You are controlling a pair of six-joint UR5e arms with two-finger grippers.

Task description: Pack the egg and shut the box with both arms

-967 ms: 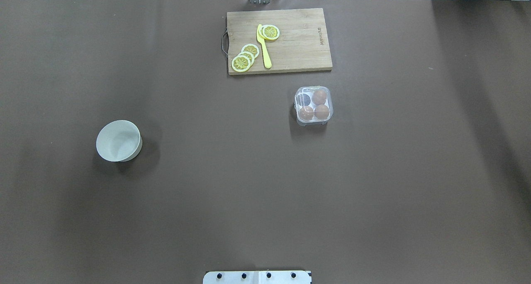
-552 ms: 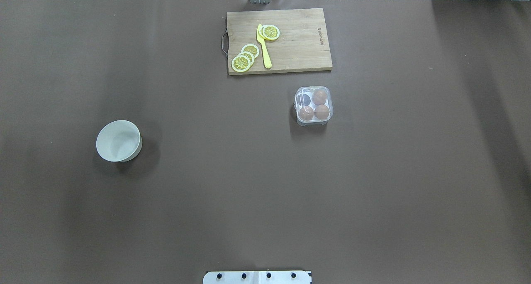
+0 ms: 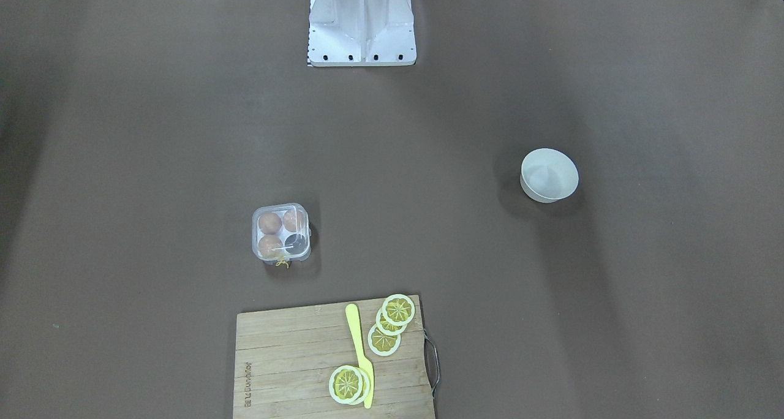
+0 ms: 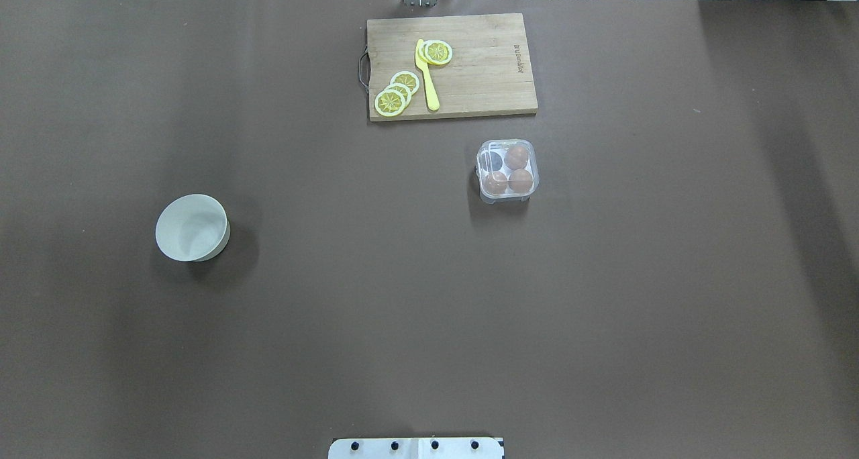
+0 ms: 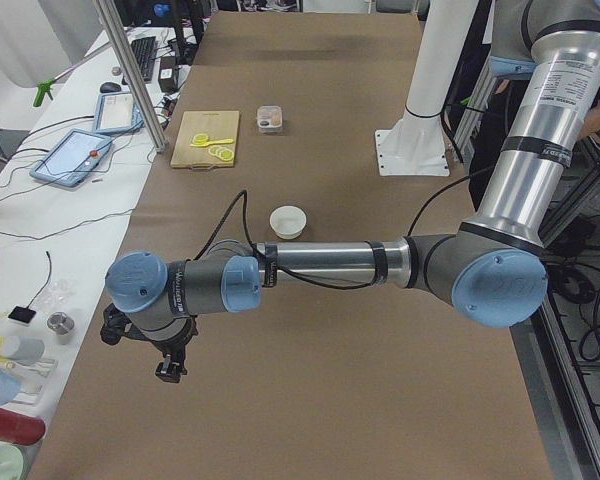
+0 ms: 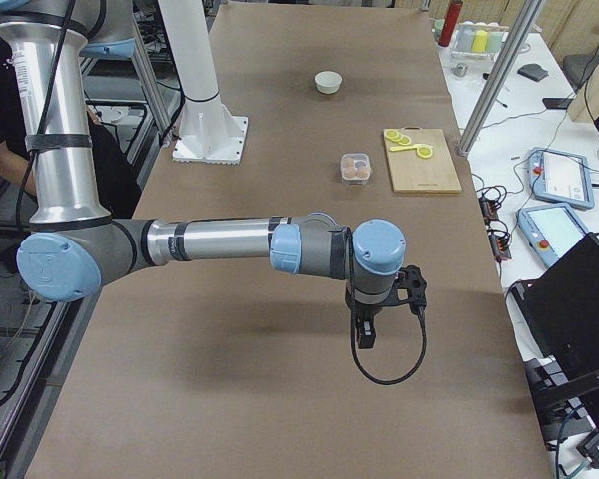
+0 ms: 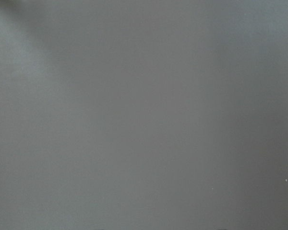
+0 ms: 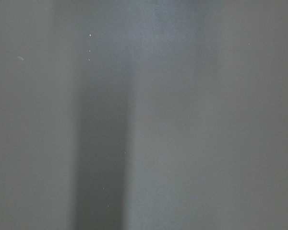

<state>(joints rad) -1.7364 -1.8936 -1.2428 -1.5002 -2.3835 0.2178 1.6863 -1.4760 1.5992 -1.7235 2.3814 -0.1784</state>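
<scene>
Box [image 4: 507, 169] unmoved, three eggs [image 4: 517, 158] inside, nothing shifted

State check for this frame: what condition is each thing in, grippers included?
box: lid looks shut; three cells filled, one empty.
eggs: three, all inside the box.
bowl: upright, empty.
left gripper: cannot tell open or shut.
right gripper: cannot tell open or shut.
</scene>
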